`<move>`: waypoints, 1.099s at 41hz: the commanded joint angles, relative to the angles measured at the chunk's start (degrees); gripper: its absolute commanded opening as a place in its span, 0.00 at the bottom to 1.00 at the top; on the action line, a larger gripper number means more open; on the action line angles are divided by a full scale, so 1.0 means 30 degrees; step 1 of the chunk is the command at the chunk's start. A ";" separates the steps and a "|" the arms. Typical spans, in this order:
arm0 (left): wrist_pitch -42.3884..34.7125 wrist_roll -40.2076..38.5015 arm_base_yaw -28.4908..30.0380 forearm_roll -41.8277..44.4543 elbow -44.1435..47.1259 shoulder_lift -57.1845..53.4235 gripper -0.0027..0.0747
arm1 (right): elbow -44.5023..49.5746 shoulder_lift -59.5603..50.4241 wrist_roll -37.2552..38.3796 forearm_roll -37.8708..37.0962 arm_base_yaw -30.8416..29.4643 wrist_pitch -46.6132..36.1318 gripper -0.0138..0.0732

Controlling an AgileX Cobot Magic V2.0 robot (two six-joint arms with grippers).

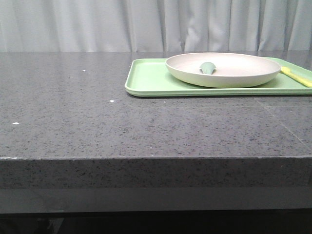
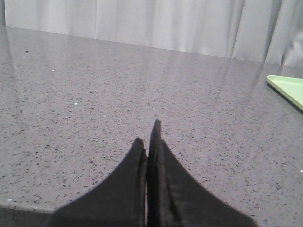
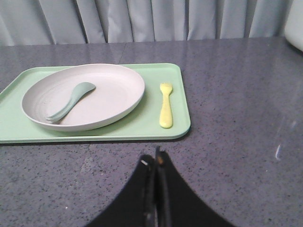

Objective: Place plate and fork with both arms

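Note:
The cream plate (image 1: pixel 223 69) sits on a light-green tray (image 1: pixel 146 78) at the back right of the table; it also shows in the right wrist view (image 3: pixel 113 92). A grey-green spoon (image 3: pixel 71 100) lies in the plate. The pale-yellow fork (image 3: pixel 165 105) lies on the tray beside the plate, and its handle shows at the front view's right edge (image 1: pixel 297 76). My right gripper (image 3: pixel 155 161) is shut and empty, over bare table short of the tray's near edge. My left gripper (image 2: pixel 150 135) is shut and empty over bare table, far from the tray. Neither gripper shows in the front view.
The dark speckled stone table (image 1: pixel 97 117) has its front edge near the camera. A grey curtain (image 1: pixel 97 24) hangs behind. The tray's corner (image 2: pixel 286 87) shows in the left wrist view. A pale object (image 3: pixel 296 23) stands at the right wrist view's edge.

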 commanded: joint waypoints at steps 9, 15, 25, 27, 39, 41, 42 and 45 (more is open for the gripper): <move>-0.1632 -0.0009 0.0036 -0.0165 0.0032 -0.0385 0.01 | 0.4471 -0.2761 -0.3091 0.1367 -0.0004 -0.5207 0.08; -0.1632 -0.0009 0.0036 -0.0165 0.0032 -0.0385 0.01 | 0.6215 -0.4154 -0.3091 0.1502 -0.0004 -0.5190 0.08; -0.1601 -0.0009 0.0036 -0.0165 0.0032 -0.0385 0.01 | 0.7660 -0.5363 -0.3091 0.1508 -0.0004 -0.4598 0.08; -0.1601 -0.0009 0.0036 -0.0165 0.0032 -0.0385 0.01 | 0.7660 -0.5363 -0.3091 0.1508 -0.0004 -0.4345 0.08; -0.1601 -0.0009 0.0036 -0.0165 0.0032 -0.0385 0.01 | 0.7660 -0.5363 -0.3091 0.1508 -0.0004 -0.3815 0.08; -0.1601 -0.0009 0.0036 -0.0165 0.0032 -0.0385 0.01 | 0.7660 -0.5363 -0.3091 0.1508 -0.0004 -0.3815 0.08; -0.1601 -0.0009 0.0036 -0.0165 0.0032 -0.0385 0.01 | 0.7660 -0.5363 -0.3091 0.1508 -0.0004 -0.3815 0.08; -0.1601 -0.0009 0.0036 -0.0165 0.0032 -0.0385 0.01 | 0.7660 -0.5363 -0.3091 0.1508 -0.0004 -0.3815 0.08</move>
